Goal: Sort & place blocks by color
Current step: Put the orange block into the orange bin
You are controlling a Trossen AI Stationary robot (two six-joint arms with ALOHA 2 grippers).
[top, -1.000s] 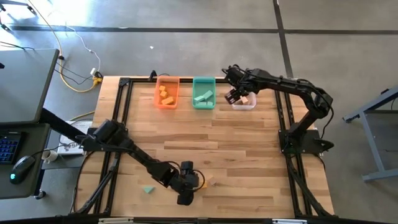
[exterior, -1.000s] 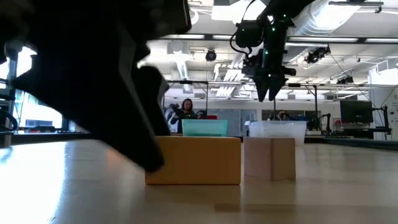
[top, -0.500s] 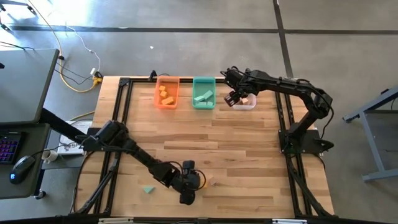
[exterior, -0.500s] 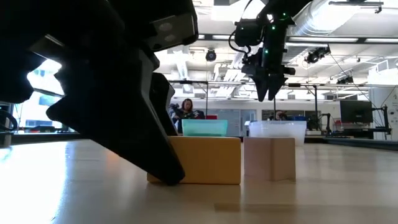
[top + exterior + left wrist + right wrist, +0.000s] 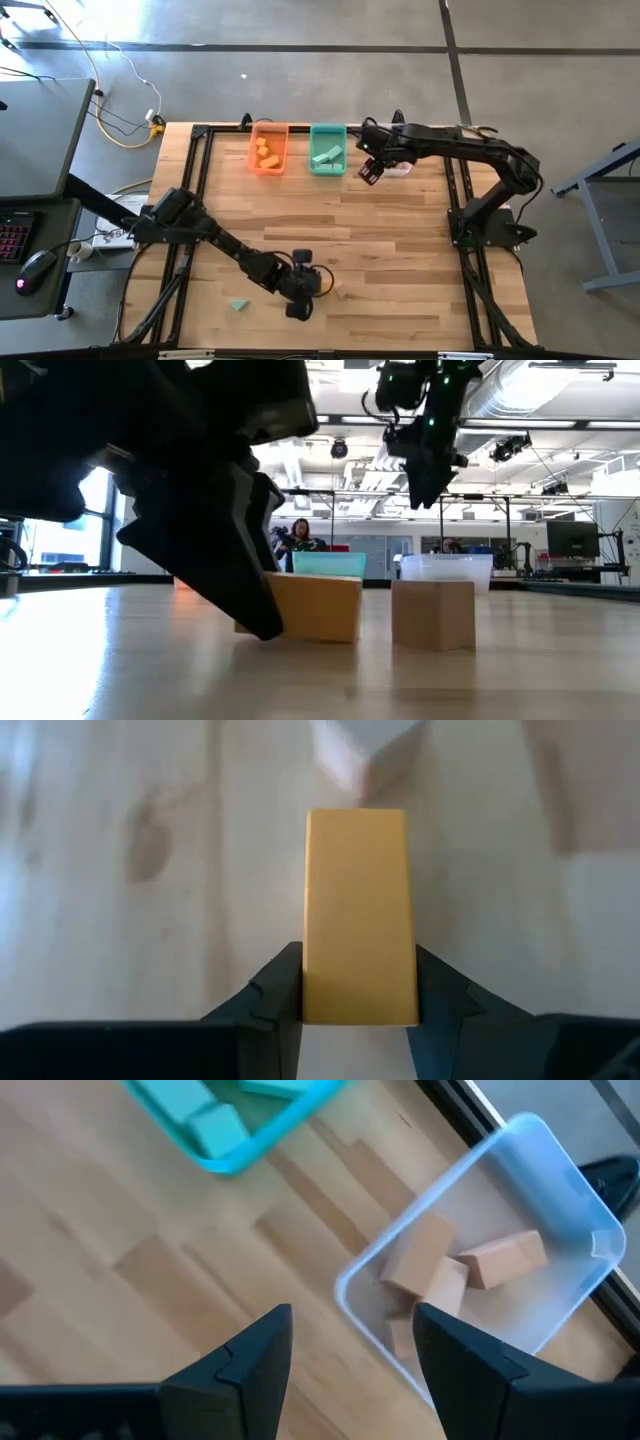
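While its fingers pinched an orange block (image 5: pixel 360 915) at the table's (image 5: pixel 400 235) front, the left gripper (image 5: pixel 358 1010) worked low.
Beside it sat 1 wood block (image 5: pixel 433 613); the right gripper (image 5: pixel 350 1360), fingers spread, hung by the clear bin (image 5: pixel 560 1200) holding wood blocks.

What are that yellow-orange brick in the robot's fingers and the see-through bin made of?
The orange brick looks like painted wood: flat, even, matte colour with crisp edges, though the paint hides any grain. The clear bin looks like thin translucent plastic: the wooden blocks inside show through its walls.
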